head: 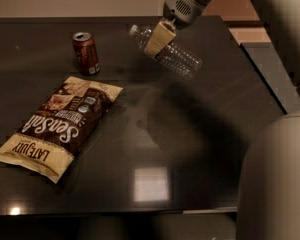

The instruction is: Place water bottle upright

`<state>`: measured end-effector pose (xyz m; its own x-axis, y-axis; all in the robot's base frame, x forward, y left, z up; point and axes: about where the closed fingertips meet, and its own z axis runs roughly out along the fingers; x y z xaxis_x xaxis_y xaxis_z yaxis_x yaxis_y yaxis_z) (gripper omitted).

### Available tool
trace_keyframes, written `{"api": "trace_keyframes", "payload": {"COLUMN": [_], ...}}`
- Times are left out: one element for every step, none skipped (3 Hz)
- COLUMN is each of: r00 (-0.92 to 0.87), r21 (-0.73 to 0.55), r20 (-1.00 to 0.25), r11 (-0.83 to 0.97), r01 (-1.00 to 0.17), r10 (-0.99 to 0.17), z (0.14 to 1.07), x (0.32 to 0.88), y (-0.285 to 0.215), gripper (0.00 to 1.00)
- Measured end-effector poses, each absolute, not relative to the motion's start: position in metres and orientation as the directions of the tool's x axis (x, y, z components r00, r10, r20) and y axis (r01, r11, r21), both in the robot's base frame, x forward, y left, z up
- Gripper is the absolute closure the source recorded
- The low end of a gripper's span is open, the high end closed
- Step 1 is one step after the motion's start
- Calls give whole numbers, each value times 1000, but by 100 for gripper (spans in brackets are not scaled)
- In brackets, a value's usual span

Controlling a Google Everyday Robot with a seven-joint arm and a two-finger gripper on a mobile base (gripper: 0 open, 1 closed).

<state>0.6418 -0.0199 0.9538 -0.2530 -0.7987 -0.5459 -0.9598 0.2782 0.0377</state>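
The water bottle point(182, 60) is clear and ribbed with a white cap point(133, 30). It hangs tilted in the air above the far part of the dark table point(190, 149), cap up and to the left, base down and to the right. My gripper point(157, 40) comes down from the top of the view and is shut on the bottle's middle; a tan finger point(157, 38) lies across it. The label band is partly hidden behind the finger.
A brown-red soda can point(86, 52) stands upright at the far left of the table. A brown and cream snack bag point(59, 125) lies flat at the left front. My white arm body point(275, 179) fills the right front. The table's right edge runs beside a grey floor strip.
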Motion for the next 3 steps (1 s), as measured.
{"api": "trace_keyframes", "payload": {"r00": [-186, -135, -102], "r21": [68, 76, 65], "r20": [-697, -827, -916], "r11": [194, 129, 108], "r01": [-979, -989, -992], "r10": [-693, -546, -388], "z": [972, 983, 984], "x": [625, 614, 611], "y": [-15, -21, -41], "gripper": [100, 100, 100]}}
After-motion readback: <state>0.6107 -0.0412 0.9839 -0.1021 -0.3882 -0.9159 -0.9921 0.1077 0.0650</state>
